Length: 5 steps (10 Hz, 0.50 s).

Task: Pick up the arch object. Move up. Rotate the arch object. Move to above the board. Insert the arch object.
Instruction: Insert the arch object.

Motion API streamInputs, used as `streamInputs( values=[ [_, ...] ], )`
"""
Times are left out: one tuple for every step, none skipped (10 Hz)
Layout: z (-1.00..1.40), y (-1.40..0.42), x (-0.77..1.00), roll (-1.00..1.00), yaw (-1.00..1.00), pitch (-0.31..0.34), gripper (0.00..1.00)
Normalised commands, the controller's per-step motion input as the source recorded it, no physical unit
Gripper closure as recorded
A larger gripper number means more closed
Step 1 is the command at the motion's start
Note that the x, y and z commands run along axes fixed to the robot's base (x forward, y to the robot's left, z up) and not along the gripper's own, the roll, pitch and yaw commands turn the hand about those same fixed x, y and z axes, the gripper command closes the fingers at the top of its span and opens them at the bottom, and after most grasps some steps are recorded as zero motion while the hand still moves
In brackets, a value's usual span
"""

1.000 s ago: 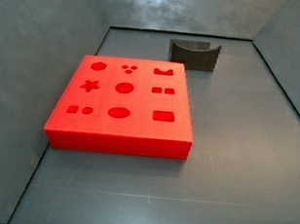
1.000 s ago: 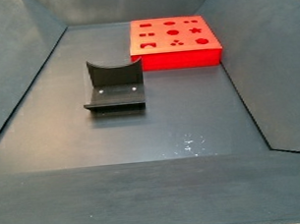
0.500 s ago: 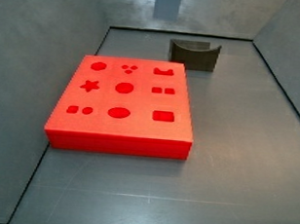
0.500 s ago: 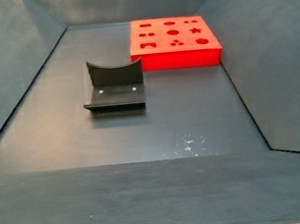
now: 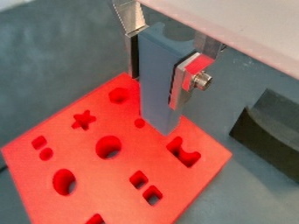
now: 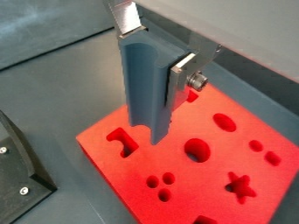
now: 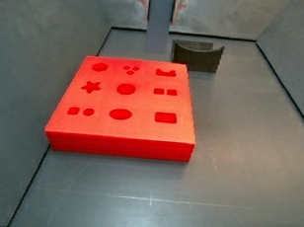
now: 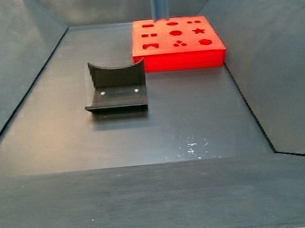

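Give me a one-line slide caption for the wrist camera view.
Wrist view: the gripper holds the slender grey-blue arch object upright above the bright red-orange board with shaped holes.

A lab test rig it was: bare grey bin walls (image 8: 36, 56), the fixture (image 8: 115, 87) bolted down, the gripper (image 5: 158, 66) hanging over the board (image 7: 122, 103).

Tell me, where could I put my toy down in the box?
The floor in front of the fixture and the board is bare. It is crowded at the back: the gripper hangs there, holding the arch object above the board.
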Motion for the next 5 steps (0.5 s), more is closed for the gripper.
streamInputs(
  values=[
    [-0.59, -0.04, 0.56, 0.23, -0.39, 0.074, 1.0],
    [-0.47, 0.0, 0.44, 0.32, -0.35, 0.161, 1.0],
    [-0.45, 0.0, 0.24, 0.34, -0.21, 0.169, 1.0],
    [-0.46, 0.0, 0.26, 0.36, -0.14, 0.13, 1.0],
    [-0.42, 0.0, 0.33, 0.17, -0.1, 0.094, 1.0]
  ],
)
